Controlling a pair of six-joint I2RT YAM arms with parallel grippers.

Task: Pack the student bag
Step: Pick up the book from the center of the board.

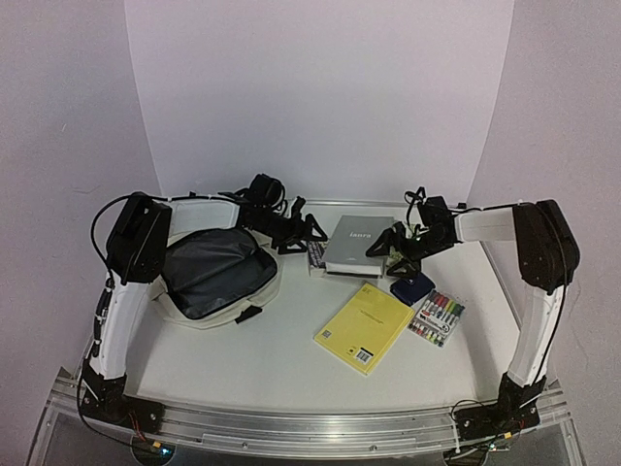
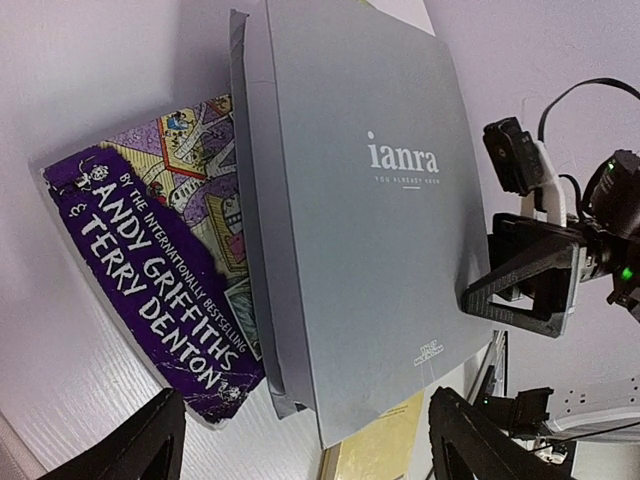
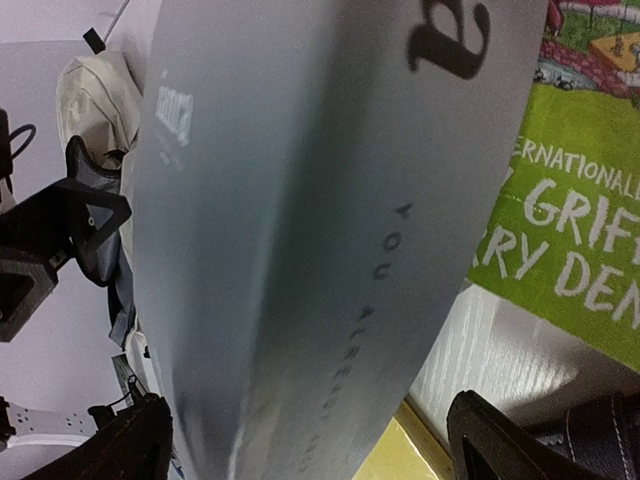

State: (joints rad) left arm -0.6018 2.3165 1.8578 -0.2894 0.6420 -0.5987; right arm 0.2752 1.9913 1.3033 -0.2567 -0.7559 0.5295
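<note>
Grey book [image 1: 361, 243] lies between the left gripper [image 1: 306, 233] and right gripper [image 1: 388, 254], both gaping (nothing held); next, probably squeeze its edges and lift toward the student bag [image 1: 189, 313]

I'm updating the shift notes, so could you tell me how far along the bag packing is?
Done: the student bag lies unzipped, nothing visible inside. In hand: the open left gripper and right gripper flank the grey book atop the purple and green books. Remaining: all three books, yellow notebook, navy pouch, markers.

Table [image 1: 272, 364]: bag [image 1: 209, 277], stacked books [image 1: 359, 243], notebook [image 1: 364, 328], pouch [image 1: 411, 287], markers [image 1: 437, 318]
</note>
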